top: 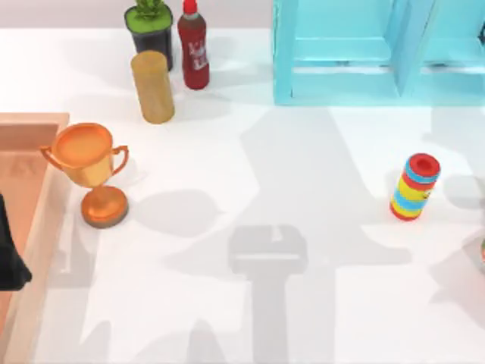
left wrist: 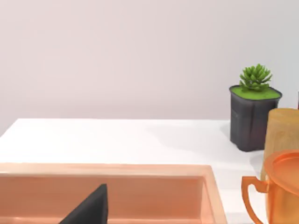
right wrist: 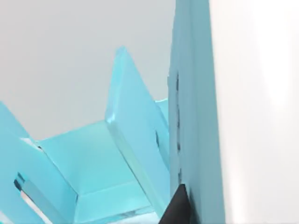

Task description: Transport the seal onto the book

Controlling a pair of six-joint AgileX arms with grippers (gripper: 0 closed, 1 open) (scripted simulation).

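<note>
The seal is out of view, and so is the book. A dark part of my left gripper [top: 9, 258] pokes in at the table's left edge, over the wooden tray [top: 34, 123]. In the left wrist view one dark fingertip [left wrist: 88, 209] hangs above the tray's inside, close to its far wall [left wrist: 140, 169]. In the right wrist view a dark fingertip [right wrist: 175, 207] sits close to the light-blue shelf unit [right wrist: 135, 140]. Nothing is seen held by either gripper.
An orange-gold trophy [top: 87, 163] stands beside the tray. Behind it are a tan cylinder [top: 152, 86], a red bottle [top: 193, 45] and a potted plant [top: 150, 26]. The light-blue shelf unit [top: 341, 83] fills the back right. A striped ring stack [top: 415, 186] stands at the right.
</note>
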